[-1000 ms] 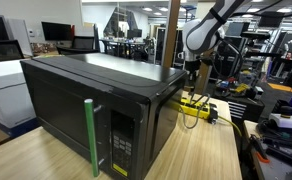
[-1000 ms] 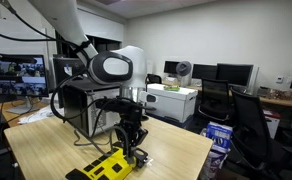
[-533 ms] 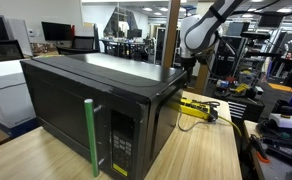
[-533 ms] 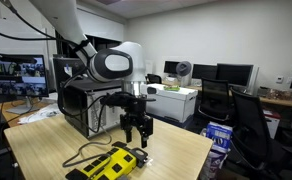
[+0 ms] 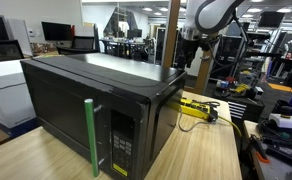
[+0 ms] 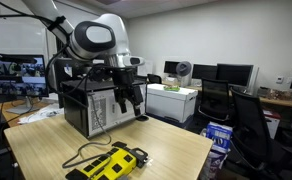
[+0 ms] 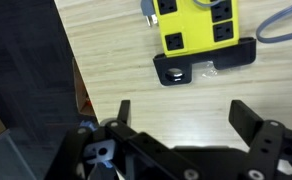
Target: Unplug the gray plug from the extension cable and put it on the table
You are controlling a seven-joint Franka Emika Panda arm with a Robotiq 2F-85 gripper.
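The extension cable, a yellow strip (image 7: pixel 191 25) with black sockets, lies flat on the table (image 7: pixel 116 70) and shows in both exterior views (image 5: pixel 198 107) (image 6: pixel 114 163). A black end piece (image 7: pixel 204 60) caps it, with a small pale bit (image 7: pixel 208 70) beside it and a grey cord (image 7: pixel 282 24) curving off at the right. I can pick out the gray plug beside the strip. My gripper (image 7: pixel 186 115) hangs high above the strip (image 5: pixel 191 45) (image 6: pixel 126 98), open with nothing between its fingers (image 7: pixel 250 120).
A large black microwave (image 5: pixel 86 95) (image 6: pixel 81 105) with a green upright handle (image 5: pixel 90 135) fills much of the table, close beside the strip. The table's edge (image 5: pixel 234 150) runs near the strip. Office chairs (image 6: pixel 248 125) and desks stand beyond.
The gripper was shut low at the strip's end. It has opened wide and risen well above the table, with nothing in it. The strip has stayed in place.
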